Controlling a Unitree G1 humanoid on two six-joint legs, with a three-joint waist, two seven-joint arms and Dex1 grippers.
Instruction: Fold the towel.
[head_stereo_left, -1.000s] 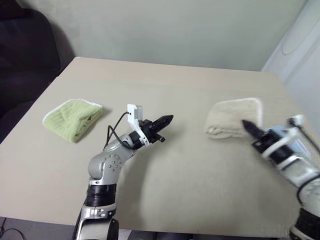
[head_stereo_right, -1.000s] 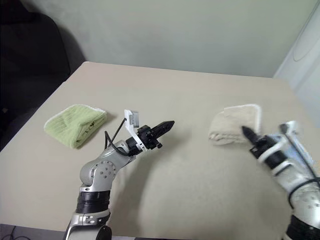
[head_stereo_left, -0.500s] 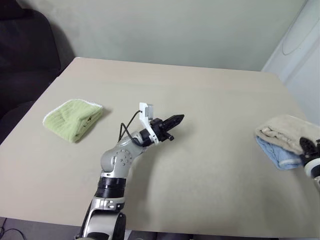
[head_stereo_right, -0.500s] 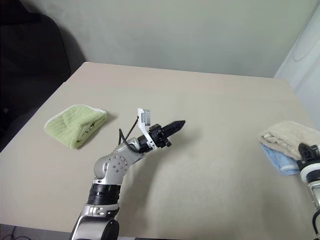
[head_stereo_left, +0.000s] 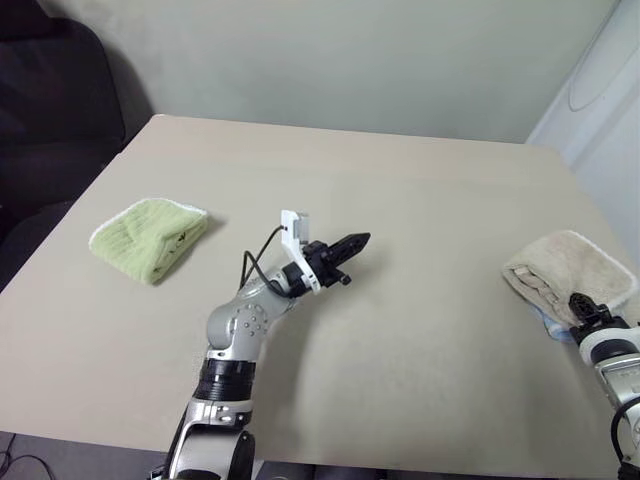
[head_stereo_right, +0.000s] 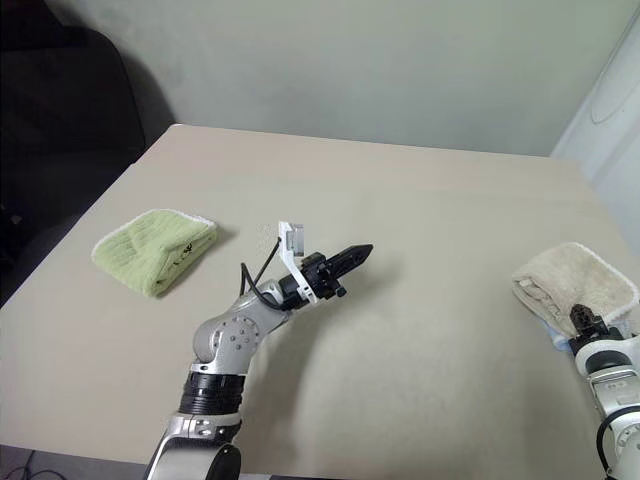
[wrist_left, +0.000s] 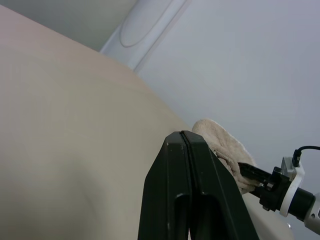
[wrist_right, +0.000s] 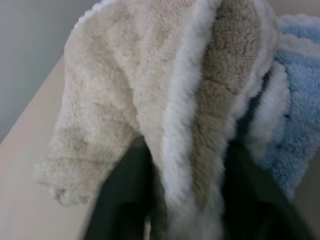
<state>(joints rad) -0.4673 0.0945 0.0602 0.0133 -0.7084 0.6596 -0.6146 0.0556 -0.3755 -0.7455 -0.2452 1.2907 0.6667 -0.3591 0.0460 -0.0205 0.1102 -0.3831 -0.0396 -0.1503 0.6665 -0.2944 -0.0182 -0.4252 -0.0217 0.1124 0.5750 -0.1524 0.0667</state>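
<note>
Right gripper (wrist_right: 182, 200): jaws spread, a fold of the folded beige towel (head_stereo_left: 570, 275) between them, atop a light-blue towel (wrist_right: 295, 115). Left gripper (head_stereo_left: 352, 243): jaws pressed together, empty, raised mid-tabletop (head_stereo_left: 400, 180), well apart. Lime-green towel (head_stereo_left: 148, 236) to the left of it.

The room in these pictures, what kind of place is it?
Probably a plain indoor test room: a bare beige table against a blank wall, with folded towels laid out, one green and one beige.
</note>
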